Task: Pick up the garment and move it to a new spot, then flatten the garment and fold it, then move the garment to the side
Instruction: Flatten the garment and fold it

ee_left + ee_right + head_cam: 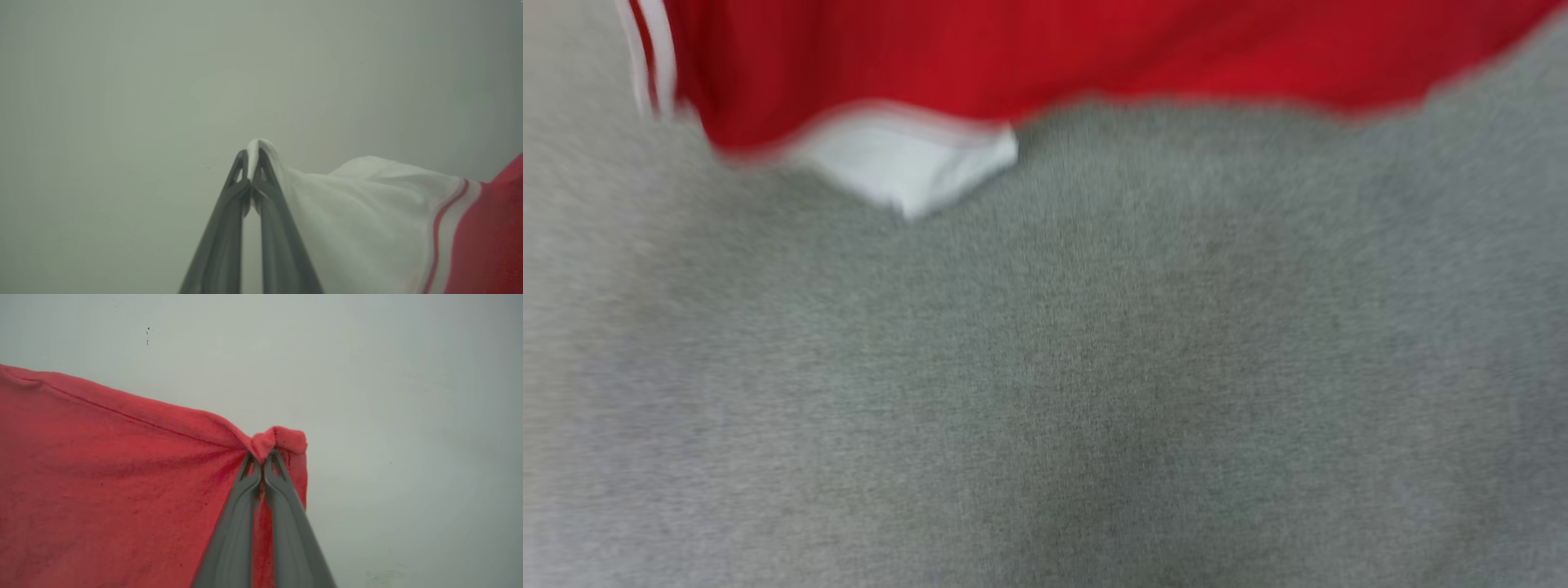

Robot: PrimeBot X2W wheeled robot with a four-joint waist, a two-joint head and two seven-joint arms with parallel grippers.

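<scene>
- Left fingers (239,183): clenched on a fold of white sleeve (359,212) edge, which pokes out just past the tips.
- Right fingers (251,482): clenched on a bunched red corner with a stitched hem running away from it.
- Garment (122,477): a red jersey shirt, hung between the two grips. From the left fingers the cloth runs to that wrist view's right, through the red-white striped trim (437,228) into the red body. From the right fingers it spreads to that wrist view's left.
- Long axis: judged to run from one grip to the other, with each arm on its own end.
- Head view (blurred): the red body crosses the top edge and a white sleeve end hangs lowest, over a grey speckled surface (1045,392). Whether cloth touches that surface cannot be told.
- Writing: the cloth in sight is plain red and white, with nothing legible.
- Step in hand, as judged: carrying to the new spot. Lowering will call for both grips kept apart to hold the span taut.
</scene>
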